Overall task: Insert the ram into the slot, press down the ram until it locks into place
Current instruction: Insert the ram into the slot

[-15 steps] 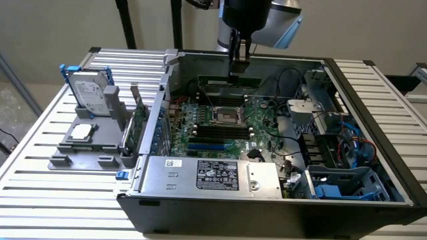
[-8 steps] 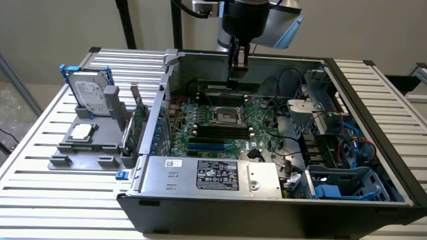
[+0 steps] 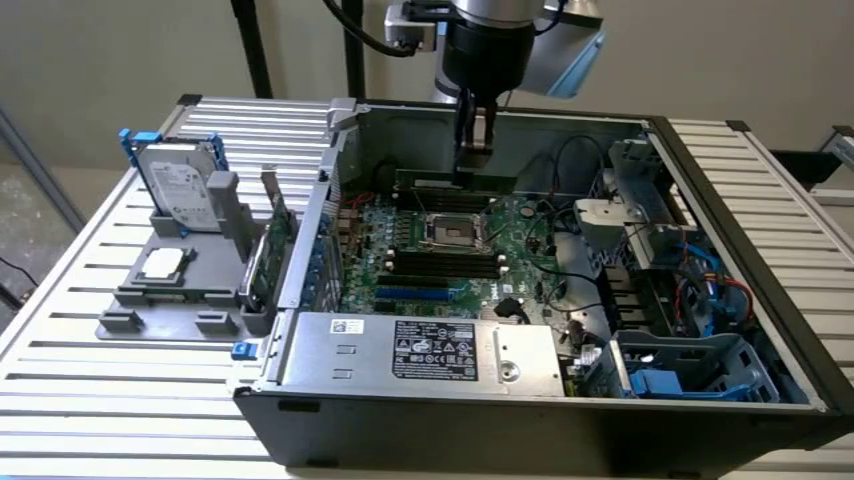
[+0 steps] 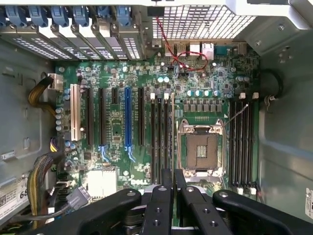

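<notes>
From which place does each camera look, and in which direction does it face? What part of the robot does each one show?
Exterior view: off the arm, raised, looking down at an angle into the open computer case on a slatted table. It shows the arm and its gripper right above the ram.
Wrist view: on the wrist, looking straight down at the motherboard. The gripper shows in the foreground.
Shared: the motherboard, the CPU socket, the black memory slots and the gripper.
</notes>
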You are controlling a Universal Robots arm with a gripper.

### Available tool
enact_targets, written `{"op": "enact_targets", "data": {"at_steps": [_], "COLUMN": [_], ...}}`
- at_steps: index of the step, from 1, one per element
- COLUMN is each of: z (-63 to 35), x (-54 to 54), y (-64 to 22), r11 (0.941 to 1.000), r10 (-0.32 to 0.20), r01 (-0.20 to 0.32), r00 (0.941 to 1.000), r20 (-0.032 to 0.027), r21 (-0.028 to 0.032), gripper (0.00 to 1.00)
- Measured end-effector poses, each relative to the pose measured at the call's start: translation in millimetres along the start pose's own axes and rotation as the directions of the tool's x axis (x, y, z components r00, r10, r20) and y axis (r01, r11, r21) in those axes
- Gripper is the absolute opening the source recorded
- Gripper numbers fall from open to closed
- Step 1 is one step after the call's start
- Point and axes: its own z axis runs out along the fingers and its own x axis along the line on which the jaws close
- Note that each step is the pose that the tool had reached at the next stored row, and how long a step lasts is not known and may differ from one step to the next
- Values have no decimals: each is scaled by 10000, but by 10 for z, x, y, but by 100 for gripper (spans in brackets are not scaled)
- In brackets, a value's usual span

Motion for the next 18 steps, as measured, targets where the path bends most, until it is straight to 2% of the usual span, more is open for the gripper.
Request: {"op": "enact_targets", "data": {"at_steps": [18], "z": [327], "x": [-24], "y": [-12], "r11": [10000], "r10": [61], "r01": [-61], "r00": [10000], "r20": [-3], "r21": [1], "gripper": [13]}}
